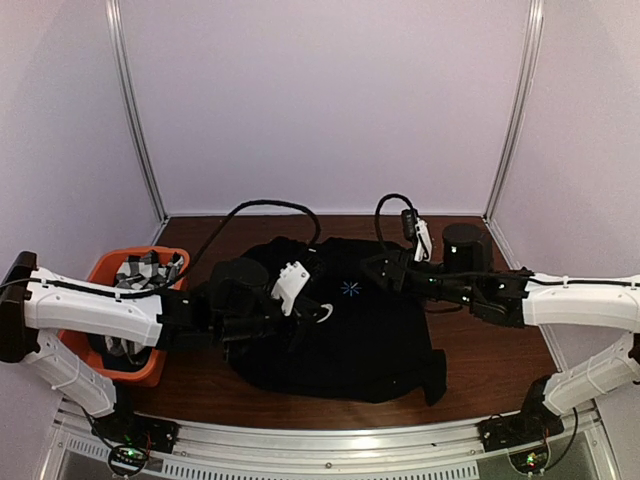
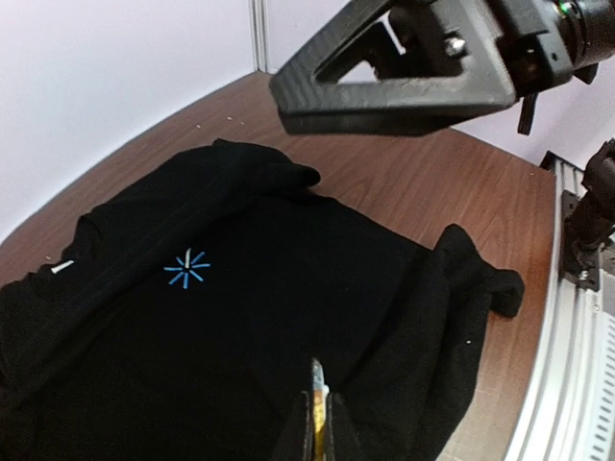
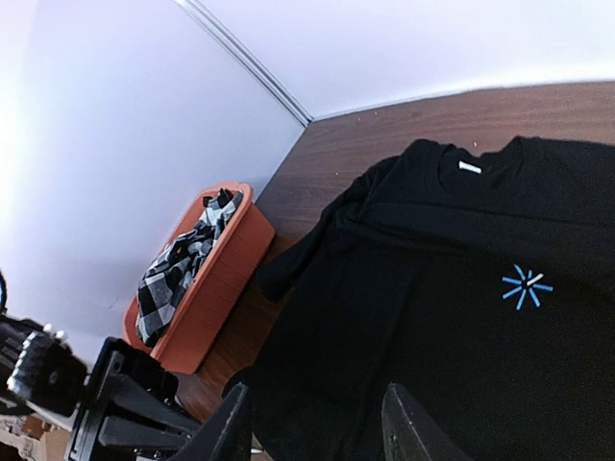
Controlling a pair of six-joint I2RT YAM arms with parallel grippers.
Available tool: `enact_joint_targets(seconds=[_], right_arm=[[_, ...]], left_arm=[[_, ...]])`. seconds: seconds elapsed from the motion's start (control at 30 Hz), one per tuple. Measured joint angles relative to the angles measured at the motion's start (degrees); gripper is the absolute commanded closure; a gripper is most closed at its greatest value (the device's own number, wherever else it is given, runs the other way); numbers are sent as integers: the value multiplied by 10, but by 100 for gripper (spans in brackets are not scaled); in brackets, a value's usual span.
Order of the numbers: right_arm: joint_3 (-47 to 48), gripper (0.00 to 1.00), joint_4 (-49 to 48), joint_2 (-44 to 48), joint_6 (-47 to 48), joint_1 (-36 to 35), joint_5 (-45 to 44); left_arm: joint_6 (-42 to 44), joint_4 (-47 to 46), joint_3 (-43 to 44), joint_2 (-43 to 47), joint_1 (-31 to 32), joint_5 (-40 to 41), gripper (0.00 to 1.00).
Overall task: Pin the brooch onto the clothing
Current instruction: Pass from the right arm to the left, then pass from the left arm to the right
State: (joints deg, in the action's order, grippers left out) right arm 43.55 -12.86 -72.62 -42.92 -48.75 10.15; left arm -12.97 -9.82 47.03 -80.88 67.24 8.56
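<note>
Top view: black T-shirt (image 1: 345,345) lies spread mid-table, partly rumpled. It's soft, limp and light, and prob bunches under any push, so best pinched at a raised fold nr the starburst print (image 1: 350,289). Over it hangs the left gripper (image 1: 318,312), tips hard to read here. Left wrist: jaws closed on a thin gilt sliver, prob the brooch (image 2: 316,399) — small, stiff, sharp, mostly hidden. Right wrist: right gripper (image 3: 322,427) parted, nothing between, above the shirt — tips in view near bottom frame edge

Black T-shirt (image 3: 432,288) flat, orange bin (image 3: 228,261), checked cloth (image 3: 178,264) inside
</note>
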Motion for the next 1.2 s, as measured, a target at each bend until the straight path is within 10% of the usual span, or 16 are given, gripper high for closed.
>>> enact_joint_targets(seconds=[0.53, 1.2], right_arm=[[3, 54, 31, -9, 261, -12, 196], [3, 64, 48, -31, 353, -39, 290]], left_arm=[[-129, -40, -17, -17, -93, -314, 100], [-154, -83, -17, -37, -96, -395, 100]])
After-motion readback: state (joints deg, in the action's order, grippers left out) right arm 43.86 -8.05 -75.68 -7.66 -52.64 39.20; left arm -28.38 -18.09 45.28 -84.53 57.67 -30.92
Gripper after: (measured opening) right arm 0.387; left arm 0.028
